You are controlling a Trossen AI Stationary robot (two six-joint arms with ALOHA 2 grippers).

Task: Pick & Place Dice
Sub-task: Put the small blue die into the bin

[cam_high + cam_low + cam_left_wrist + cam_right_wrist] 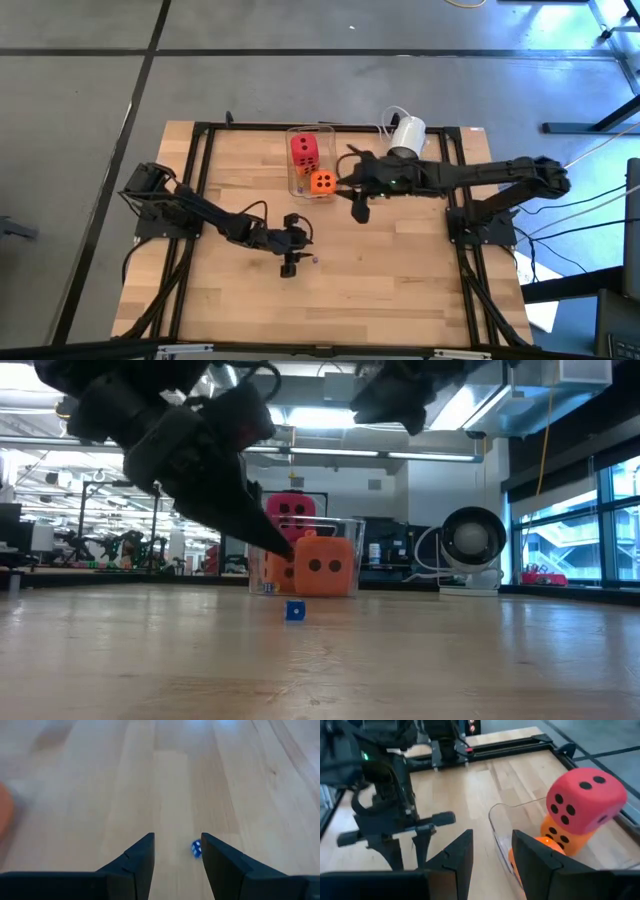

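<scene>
A clear container (296,172) stands on the table's far middle. In it a red die (305,150) sits on an orange die (562,837), and a second orange die (322,182) is at the container's near end. A tiny blue die (196,849) lies on the wood nearer the table's front. My left gripper (177,845) hangs open above it and slants forward and down; the blue die shows through the gap, close to one finger. In the low view the fingertip (283,550) ends above the blue die (294,611). My right gripper (492,850) is open, just right of the container's near end.
A white round device with a cable (407,133) stands at the table's far edge, right of the container. A black frame (190,180) runs along the table's sides. Bare wood (400,280) fills the near right part of the table.
</scene>
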